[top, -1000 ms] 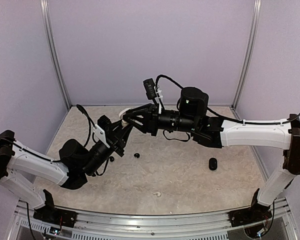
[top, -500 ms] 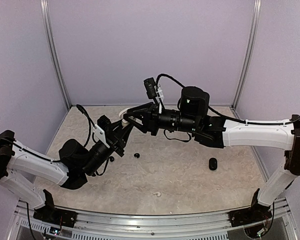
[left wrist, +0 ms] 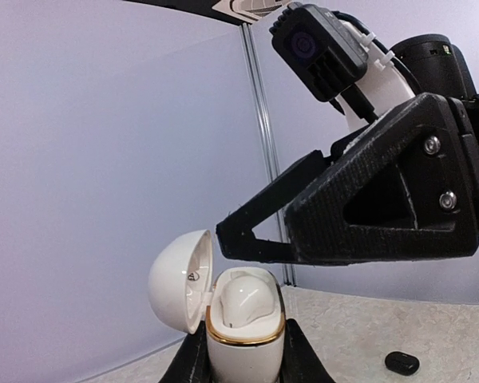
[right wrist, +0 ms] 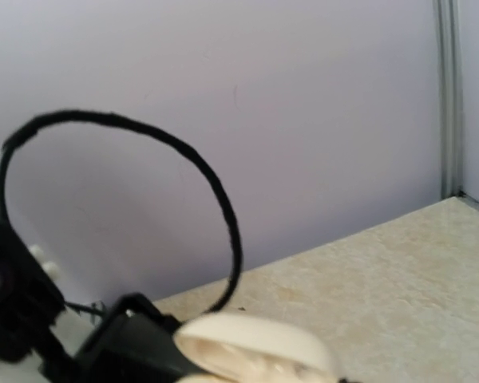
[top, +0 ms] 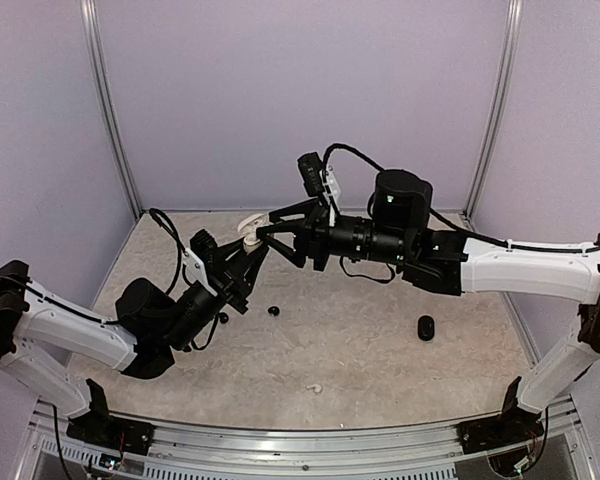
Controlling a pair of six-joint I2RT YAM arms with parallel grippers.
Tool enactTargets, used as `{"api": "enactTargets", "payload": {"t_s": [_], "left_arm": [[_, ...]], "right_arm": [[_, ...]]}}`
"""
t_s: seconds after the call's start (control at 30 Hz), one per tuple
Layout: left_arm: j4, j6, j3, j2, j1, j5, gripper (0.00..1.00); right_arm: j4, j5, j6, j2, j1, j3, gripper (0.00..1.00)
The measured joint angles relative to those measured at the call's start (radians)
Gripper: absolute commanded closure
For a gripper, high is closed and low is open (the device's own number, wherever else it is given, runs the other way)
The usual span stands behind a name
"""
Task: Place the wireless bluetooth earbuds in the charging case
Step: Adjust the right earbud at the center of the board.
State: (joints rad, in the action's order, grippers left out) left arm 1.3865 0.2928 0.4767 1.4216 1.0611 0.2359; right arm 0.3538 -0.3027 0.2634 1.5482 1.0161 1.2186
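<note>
My left gripper (top: 247, 243) is shut on a white charging case (top: 248, 229) with a gold rim and holds it upright above the table. In the left wrist view the case (left wrist: 244, 345) sits between my fingers (left wrist: 193, 359), with its lid (left wrist: 176, 279) hinged open to the left and a glossy white rounded shape inside. My right gripper (top: 263, 232) hovers just above and right of the case, its tip (left wrist: 223, 231) over the opening. It is opening. Two tiny black earbuds (top: 273, 311) (top: 223, 318) lie on the table.
A black pebble-shaped case (top: 426, 327) lies at the right of the table. A small white curved piece (top: 315, 388) lies near the front. The black case (left wrist: 401, 363) shows on the table in the left wrist view. The case lid (right wrist: 255, 343) fills the right wrist view's bottom edge.
The right arm has drawn back to the right and risen slightly, so its fingertips sit a little farther from the case. The left arm holds the case almost still.
</note>
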Motion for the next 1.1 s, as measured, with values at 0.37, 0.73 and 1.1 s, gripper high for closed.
{"api": "enactTargets", "payload": {"t_s": [0.37, 0.73, 1.1], "left_arm": [[-0.02, -0.045, -0.011, -0.039, -0.007, -0.045, 0.91], [-0.164, -0.123, -0.03, -0.135, -0.04, -0.127, 0.91], [-0.332, -0.196, -0.044, -0.189, -0.049, -0.352, 0.92]], "right_arm": [[-0.02, 0.046, -0.167, -0.159, -0.073, -0.106, 0.12], [-0.229, 0.014, -0.358, -0.211, -0.154, -0.103, 0.06], [-0.358, -0.222, -0.424, -0.145, -0.154, -0.028, 0.1]]}}
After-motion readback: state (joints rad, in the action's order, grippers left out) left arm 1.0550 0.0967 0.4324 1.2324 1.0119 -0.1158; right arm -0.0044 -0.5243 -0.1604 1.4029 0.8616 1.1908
